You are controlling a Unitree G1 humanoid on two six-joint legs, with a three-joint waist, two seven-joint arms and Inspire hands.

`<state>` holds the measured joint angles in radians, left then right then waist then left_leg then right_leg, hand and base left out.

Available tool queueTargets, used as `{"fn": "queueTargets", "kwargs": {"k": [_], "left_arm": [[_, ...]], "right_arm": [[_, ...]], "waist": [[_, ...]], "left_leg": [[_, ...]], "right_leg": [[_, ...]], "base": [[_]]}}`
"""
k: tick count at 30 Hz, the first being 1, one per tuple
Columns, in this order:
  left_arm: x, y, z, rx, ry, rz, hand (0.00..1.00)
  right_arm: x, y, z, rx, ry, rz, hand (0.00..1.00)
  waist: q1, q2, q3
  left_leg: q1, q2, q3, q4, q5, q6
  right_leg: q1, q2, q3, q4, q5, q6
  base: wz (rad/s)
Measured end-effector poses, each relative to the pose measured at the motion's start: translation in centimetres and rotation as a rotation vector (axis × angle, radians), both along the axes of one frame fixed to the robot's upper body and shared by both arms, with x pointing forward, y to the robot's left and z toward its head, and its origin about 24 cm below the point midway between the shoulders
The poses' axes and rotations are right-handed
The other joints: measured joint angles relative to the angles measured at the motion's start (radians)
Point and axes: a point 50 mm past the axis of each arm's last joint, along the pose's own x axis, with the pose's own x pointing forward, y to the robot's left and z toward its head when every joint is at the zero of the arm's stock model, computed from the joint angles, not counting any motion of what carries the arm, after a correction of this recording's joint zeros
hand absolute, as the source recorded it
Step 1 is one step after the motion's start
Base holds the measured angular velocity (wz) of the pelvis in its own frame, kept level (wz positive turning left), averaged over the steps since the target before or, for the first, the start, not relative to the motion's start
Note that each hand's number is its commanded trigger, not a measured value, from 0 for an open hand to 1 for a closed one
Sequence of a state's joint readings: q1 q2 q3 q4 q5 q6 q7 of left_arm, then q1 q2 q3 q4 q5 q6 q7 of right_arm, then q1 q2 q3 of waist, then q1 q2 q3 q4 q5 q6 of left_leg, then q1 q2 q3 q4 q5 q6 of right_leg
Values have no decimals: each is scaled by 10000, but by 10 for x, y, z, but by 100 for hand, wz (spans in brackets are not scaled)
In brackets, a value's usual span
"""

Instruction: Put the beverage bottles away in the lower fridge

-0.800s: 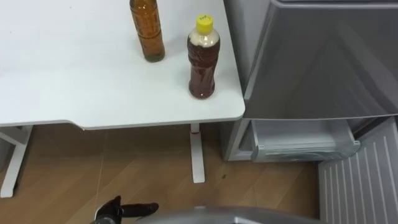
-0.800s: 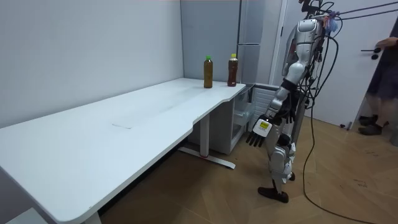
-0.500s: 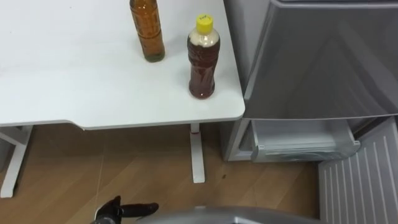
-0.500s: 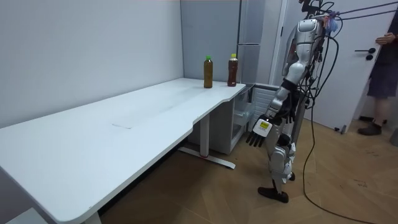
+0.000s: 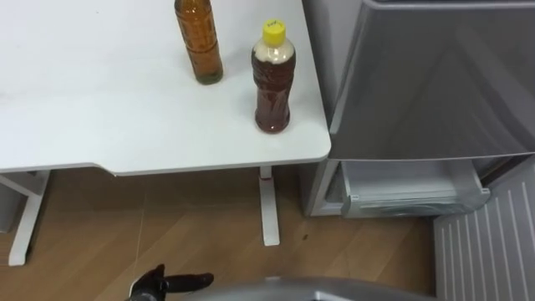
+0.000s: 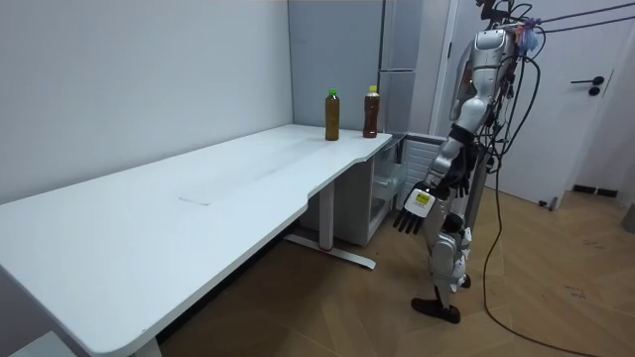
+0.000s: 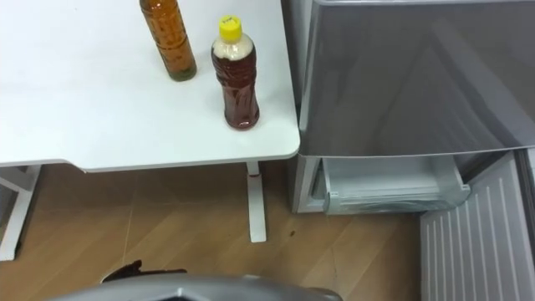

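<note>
Two drink bottles stand near the right end of the white table [image 5: 100,109]: an amber bottle [image 5: 199,42] at the back and a darker bottle with a yellow cap [image 5: 273,79] close to the table's corner. To their right the grey fridge [image 5: 435,75] has its lower compartment open, showing a pale drawer [image 5: 410,191], with the lower door [image 5: 489,251] swung out at the bottom right. My left hand [image 5: 167,283] hangs low by my side, fingers straight and holding nothing, well below and short of the bottles. In the room view I stand before the fridge, left hand [image 6: 412,208] open.
The table's leg [image 5: 267,209] stands on the wooden floor just left of the fridge. The long table [image 6: 198,208] stretches away toward the room view's left along a grey wall. A white door [image 6: 585,89] is at the room view's right.
The person at the room view's right edge has gone out of the picture. The eye view has shifted slightly. Bottles and my left hand stay where they were.
</note>
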<state>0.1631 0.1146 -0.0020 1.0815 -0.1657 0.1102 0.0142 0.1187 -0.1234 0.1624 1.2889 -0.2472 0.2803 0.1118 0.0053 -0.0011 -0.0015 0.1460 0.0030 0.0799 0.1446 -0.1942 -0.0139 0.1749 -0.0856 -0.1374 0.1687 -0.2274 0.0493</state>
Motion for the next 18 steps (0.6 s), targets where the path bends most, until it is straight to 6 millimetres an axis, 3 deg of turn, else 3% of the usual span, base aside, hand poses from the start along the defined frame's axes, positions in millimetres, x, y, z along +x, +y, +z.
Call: {"fn": "queueTargets", "kwargs": {"k": [9,15,18], "left_arm": [[-5,-1,0,540,55,1132,0],[-17,18,4,1610,29,3594,0],[-16,31,12,2449,-360,5126,0]], "right_arm": [[2,-1,0,-296,-232,-98,0],[2,-4,0,-317,-598,-702,0],[-3,-6,1,-472,-661,-845,0]], "waist": [[16,-27,-5],[122,-43,23],[436,-51,20]], "left_leg": [[26,-3,-5,44,1,1],[215,-10,-78,107,-13,3],[208,10,-106,162,-37,-8]], "right_leg": [[39,-3,-8,10,-3,-2],[299,-12,-80,-73,-38,-7],[280,-7,-99,12,-62,-11]], "base": [[0],[3],[0]]}}
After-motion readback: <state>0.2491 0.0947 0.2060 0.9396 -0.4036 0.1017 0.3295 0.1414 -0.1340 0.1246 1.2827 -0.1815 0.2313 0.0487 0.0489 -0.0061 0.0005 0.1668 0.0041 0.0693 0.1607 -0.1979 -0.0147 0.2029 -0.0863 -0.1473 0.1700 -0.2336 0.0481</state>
